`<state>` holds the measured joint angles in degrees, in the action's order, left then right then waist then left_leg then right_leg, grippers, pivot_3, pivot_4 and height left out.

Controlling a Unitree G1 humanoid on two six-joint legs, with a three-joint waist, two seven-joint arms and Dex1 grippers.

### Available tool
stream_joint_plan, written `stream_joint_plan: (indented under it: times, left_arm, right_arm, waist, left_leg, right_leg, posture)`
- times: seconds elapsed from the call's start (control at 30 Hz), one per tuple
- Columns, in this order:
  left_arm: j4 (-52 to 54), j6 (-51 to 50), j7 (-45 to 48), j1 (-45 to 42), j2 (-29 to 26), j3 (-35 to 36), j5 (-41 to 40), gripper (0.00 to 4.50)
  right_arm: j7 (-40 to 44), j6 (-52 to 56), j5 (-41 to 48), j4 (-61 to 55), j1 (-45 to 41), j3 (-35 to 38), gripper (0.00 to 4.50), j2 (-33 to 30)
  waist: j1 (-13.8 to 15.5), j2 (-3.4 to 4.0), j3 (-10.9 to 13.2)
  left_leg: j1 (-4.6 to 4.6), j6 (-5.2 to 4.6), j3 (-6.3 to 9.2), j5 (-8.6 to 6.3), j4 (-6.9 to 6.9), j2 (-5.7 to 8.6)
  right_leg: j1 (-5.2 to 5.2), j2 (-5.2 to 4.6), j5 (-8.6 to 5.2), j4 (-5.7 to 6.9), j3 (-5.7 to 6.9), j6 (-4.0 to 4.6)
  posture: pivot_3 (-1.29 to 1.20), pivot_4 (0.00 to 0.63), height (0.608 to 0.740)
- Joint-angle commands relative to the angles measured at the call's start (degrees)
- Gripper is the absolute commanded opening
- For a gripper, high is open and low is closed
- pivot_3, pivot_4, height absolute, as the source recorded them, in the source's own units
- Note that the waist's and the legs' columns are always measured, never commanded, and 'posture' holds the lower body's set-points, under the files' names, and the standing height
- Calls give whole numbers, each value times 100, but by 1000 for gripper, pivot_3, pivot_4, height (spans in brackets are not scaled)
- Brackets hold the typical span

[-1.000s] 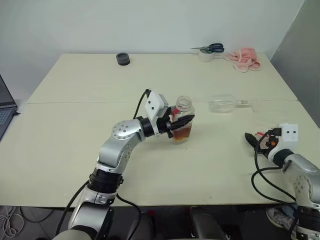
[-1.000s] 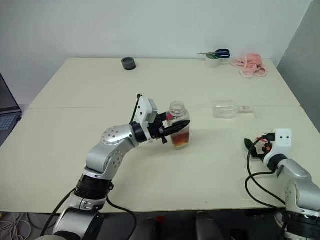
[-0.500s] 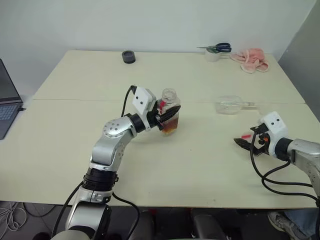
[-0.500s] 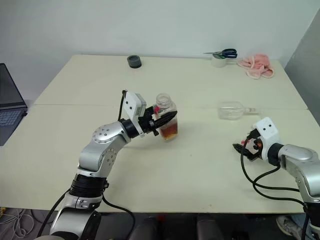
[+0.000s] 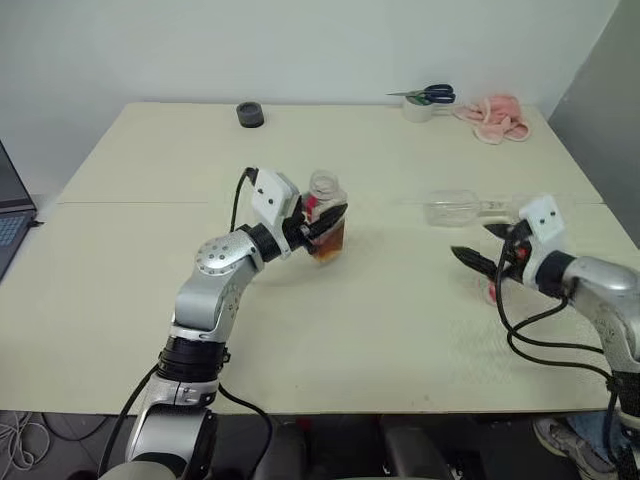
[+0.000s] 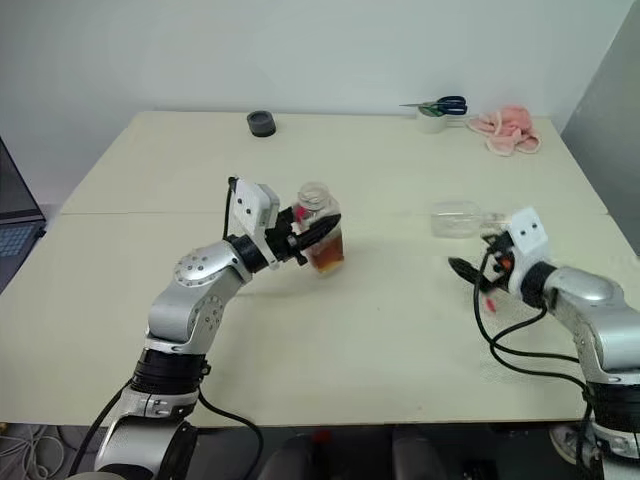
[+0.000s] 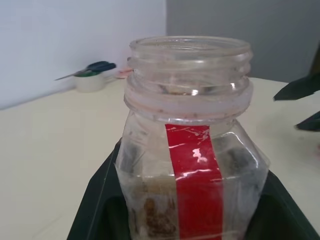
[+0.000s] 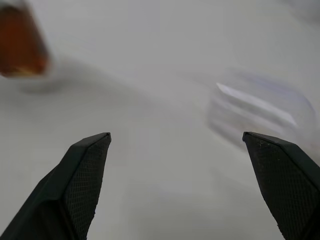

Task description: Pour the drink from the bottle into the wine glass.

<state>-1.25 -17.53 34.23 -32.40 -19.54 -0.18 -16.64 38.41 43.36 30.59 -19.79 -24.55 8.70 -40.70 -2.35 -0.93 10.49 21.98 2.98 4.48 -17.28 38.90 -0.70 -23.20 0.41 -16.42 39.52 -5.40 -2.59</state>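
The bottle [image 5: 325, 213] has no cap on it and stands nearly upright at the table's middle. The amber drink [image 5: 329, 243] fills its lower part. My left gripper [image 5: 331, 222] is shut on the bottle [image 7: 190, 150] around its body, beside the red label strip. The wine glass [image 5: 455, 208] lies on its side to the right, stem pointing right. My right gripper [image 5: 470, 262] hovers open just in front of the glass, fingers pointing left, nothing between them. In the right wrist view the glass [image 8: 260, 112] is a blur beyond the open fingers [image 8: 85, 175].
A small red thing [image 5: 491, 292] lies on the table under my right gripper. At the back stand a black round lid [image 5: 250, 115], scissors on a tape roll [image 5: 425, 97] and a pink cloth [image 5: 492, 115]. A laptop [image 5: 8, 215] sits off the left edge.
My right gripper has risen from the table's front right and swung left, up to the lying glass. The left gripper has carried the bottle a little to the left.
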Motion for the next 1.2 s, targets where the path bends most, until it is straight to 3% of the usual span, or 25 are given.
stream_joint_plan:
  times: [0.03,0.33,0.5,0.7,0.8,1.2]
  left_arm:
    - [-393,326,-595,-320,-138,453,296,1782]
    - [-2239,1068,-1574,-955,-170,1158,492,1779]
    - [-2536,1176,-1634,-1006,-129,1308,401,1779]
    - [-2625,1065,-1833,-903,-135,1387,380,1779]
    - [-2643,1015,-1913,-901,-131,1432,370,2506]
    - [-1922,686,-1972,-534,-261,1452,368,4143]
  right_arm:
    - [24,242,395,-480,-533,-210,4500,202]
    - [-408,83,-560,-155,-1574,-2205,4500,1508]
    - [-421,123,-685,-68,-1709,-2356,4500,1809]
    - [-331,119,-818,-27,-1704,-2372,4500,1831]
    - [-308,110,-878,17,-1720,-2361,4500,1823]
    - [-229,22,-980,177,-1797,-2338,4500,1871]
  waist:
    - [8,-3,1]
    - [57,-5,2]
    - [67,-8,-1]
    - [51,-10,-2]
    - [50,-10,-2]
    - [38,-10,-2]
  left_leg:
    - [0,-1,1,0,1,0]
    - [22,8,18,9,1,1]
    - [93,44,34,30,7,5]
    - [95,42,30,32,7,15]
    - [91,34,30,30,7,19]
    - [88,27,33,44,6,18]
  right_leg:
    - [2,2,1,1,7,1]
    - [-10,-12,4,-10,32,5]
    - [-73,-63,4,-10,48,4]
    - [-82,-74,6,4,42,0]
    - [-85,-67,6,23,47,1]
    - [-87,-56,15,46,68,16]
  posture:
    - [0,150,740]
    - [0,150,740]
    - [0,150,740]
    - [0,150,740]
    - [0,150,740]
    - [0,150,740]
